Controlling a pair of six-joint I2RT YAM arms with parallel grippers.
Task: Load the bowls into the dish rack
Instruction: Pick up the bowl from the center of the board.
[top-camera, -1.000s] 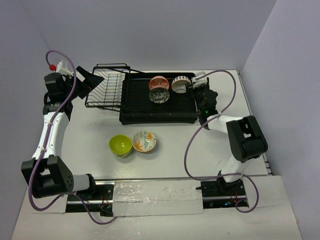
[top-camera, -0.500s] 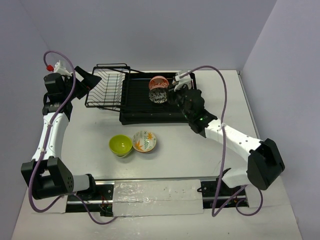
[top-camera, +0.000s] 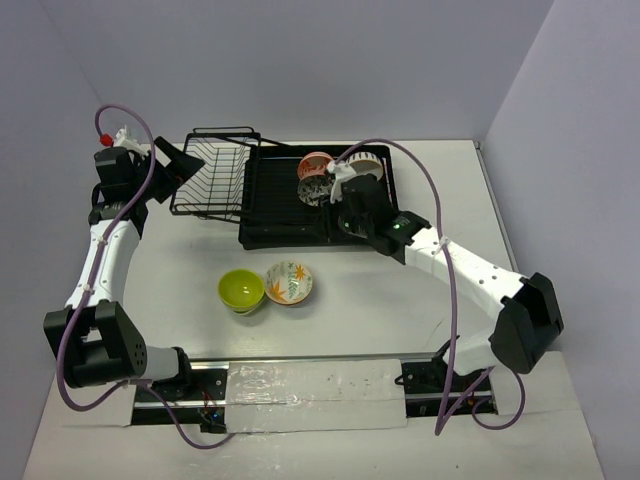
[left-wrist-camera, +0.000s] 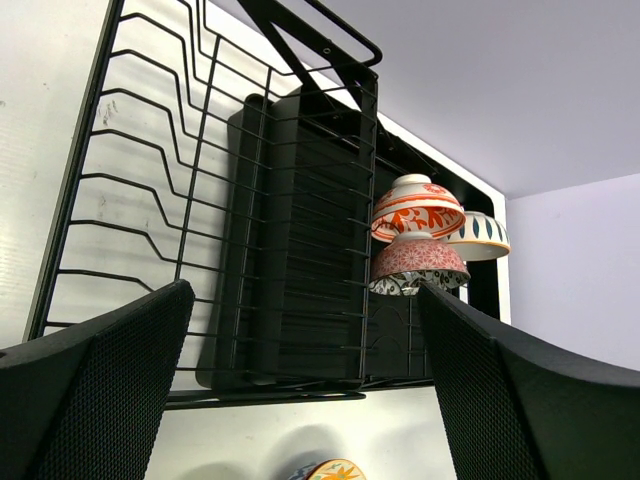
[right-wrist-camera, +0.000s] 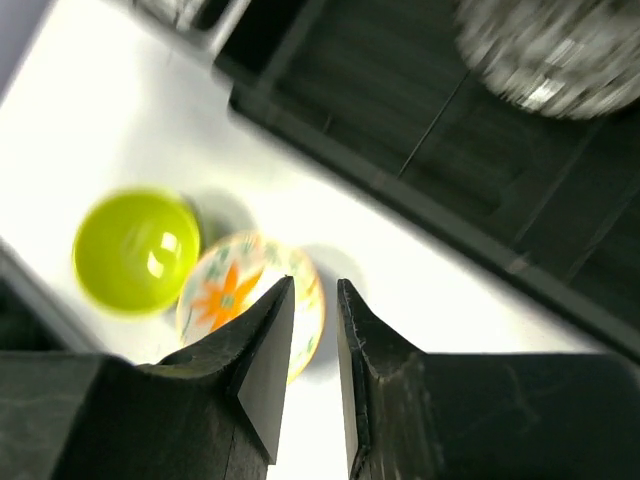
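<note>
Bowls not yet loaded, the green bowl (right-wrist-camera: 135, 250) and leaf bowl (right-wrist-camera: 222, 298), are seen side by side on the surface (top-camera: 180, 260) before the rack (top-camera: 300, 228), just ahead of the narrowed, empty right pincer (right-wrist-camera: 315, 290), which is judged nearer than the wide left pincer (left-wrist-camera: 305, 290).

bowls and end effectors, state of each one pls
green bowl, upright on the table, empty
leaf bowl, upright, beside the green bowl
orange bowl, in the rack, on edge
pink patterned bowl, in the rack, against the orange bowl
pale bowl, in the rack
left end effector, wide open, empty
right end effector, narrow gap, empty
</note>
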